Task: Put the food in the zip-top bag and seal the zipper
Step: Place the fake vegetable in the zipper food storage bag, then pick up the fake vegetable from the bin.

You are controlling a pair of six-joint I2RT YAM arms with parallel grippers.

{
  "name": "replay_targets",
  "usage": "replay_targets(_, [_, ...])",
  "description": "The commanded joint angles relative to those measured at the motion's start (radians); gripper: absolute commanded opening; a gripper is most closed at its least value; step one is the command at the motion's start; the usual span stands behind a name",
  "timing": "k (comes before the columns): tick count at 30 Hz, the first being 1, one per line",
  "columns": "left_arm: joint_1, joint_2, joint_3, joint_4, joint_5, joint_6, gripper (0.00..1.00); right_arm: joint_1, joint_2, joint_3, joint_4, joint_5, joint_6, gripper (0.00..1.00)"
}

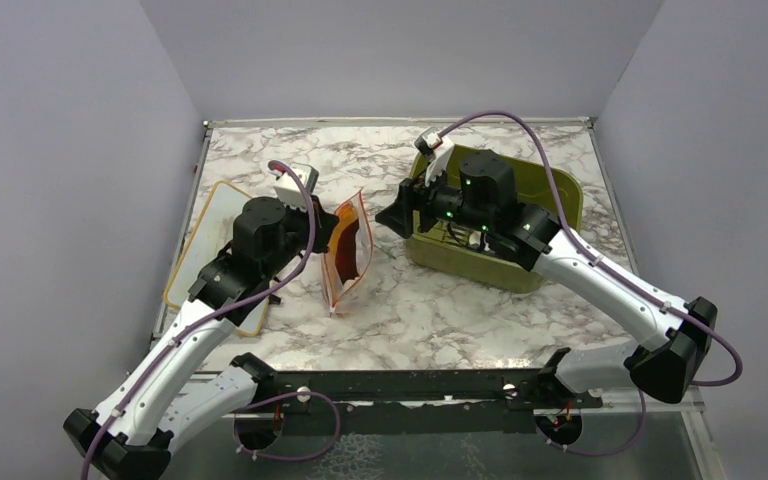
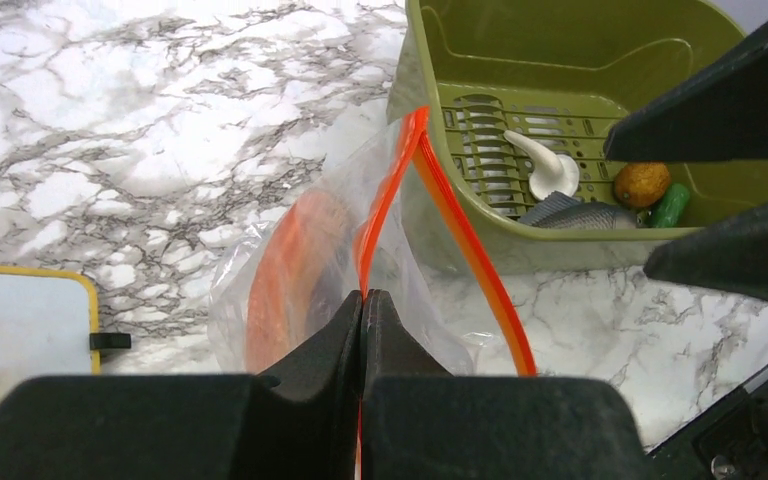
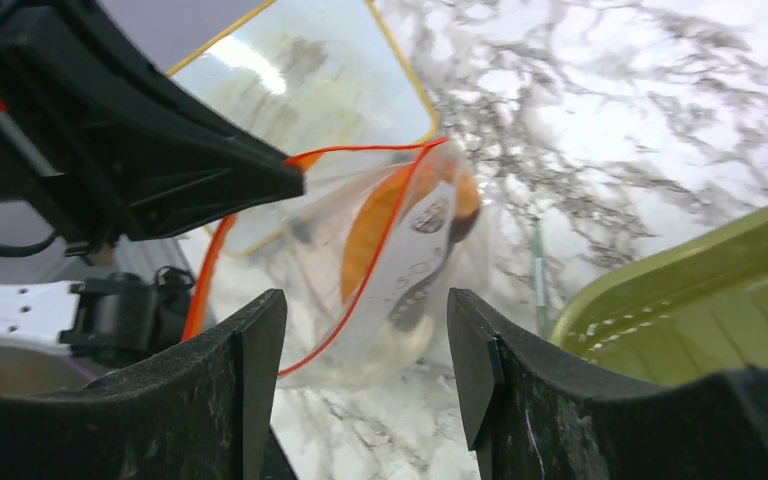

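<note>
The left gripper (image 2: 363, 300) is pinching its black fingers tight together on the thin red-orange zipper strip (image 2: 465, 245), holding up the clear, crinkly zip-top plastic bag (image 1: 350, 250) over the white-and-grey marble tabletop (image 1: 440, 300). The bag's mouth is gaping open, one side of the strip clamped in the fingers and the other bowing out toward the olive-green plastic tub (image 1: 520, 255). An orange crescent slice (image 2: 285, 270) is sitting inside the bag, showing through the plastic. The right gripper (image 3: 365, 305) is hovering just beside the bag, between it and the tub's near-left rim, its jaws standing wide apart with nothing between them and the bag showing in the gap beyond them. In the tub, on the slotted floor, a white toy mushroom (image 2: 550, 168) is lying next to a grey fish-shaped piece (image 2: 575, 213), with a small round orange piece (image 2: 642, 184) and a green bit (image 2: 671, 205) just beside them. On the table to the left of the bag, the tan-rimmed white board (image 1: 205, 235) is lying flat under the left arm.
</note>
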Motion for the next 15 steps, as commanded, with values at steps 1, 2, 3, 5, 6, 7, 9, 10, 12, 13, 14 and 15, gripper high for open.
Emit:
replay_targets(1, [-0.003,-0.042,-0.022,0.034,0.011,0.066,0.0,-0.033,0.005,0.045,-0.138,0.147,-0.128,0.59])
replay_targets(2, [-0.003,-0.047,-0.034,0.042,0.02,0.08,0.0,-0.045,0.002,0.044,-0.145,0.165,-0.141,0.59])
replay_targets(3, [-0.003,-0.054,-0.051,0.054,0.028,0.094,0.0,-0.058,-0.001,0.038,-0.147,0.178,-0.154,0.58])
replay_targets(5, [-0.003,-0.07,-0.085,0.084,0.058,0.122,0.0,-0.095,0.006,0.036,-0.163,0.181,-0.174,0.58])
replay_targets(6, [-0.003,-0.076,-0.1,0.103,0.074,0.133,0.0,-0.112,0.014,0.037,-0.173,0.181,-0.188,0.58])
replay_targets(7, [-0.003,-0.083,-0.11,0.117,0.085,0.137,0.0,-0.133,0.026,0.039,-0.185,0.182,-0.202,0.58])
replay_targets(9, [-0.003,-0.084,-0.119,0.13,0.107,0.137,0.0,-0.169,0.047,0.044,-0.211,0.187,-0.219,0.57])
replay_targets(10, [-0.003,-0.083,-0.121,0.135,0.118,0.135,0.0,-0.19,0.055,0.041,-0.213,0.193,-0.224,0.57])
replay_targets(12, [-0.003,-0.085,-0.128,0.155,0.134,0.123,0.0,-0.221,0.071,0.036,-0.217,0.187,-0.23,0.57])
replay_targets(13, [-0.003,-0.086,-0.131,0.163,0.141,0.115,0.0,-0.233,0.08,0.035,-0.218,0.182,-0.234,0.57])
replay_targets(14, [-0.003,-0.088,-0.138,0.171,0.146,0.106,0.0,-0.242,0.089,0.032,-0.216,0.18,-0.238,0.57])
replay_targets(15, [-0.003,-0.091,-0.148,0.181,0.148,0.097,0.0,-0.252,0.1,0.025,-0.211,0.185,-0.244,0.57])
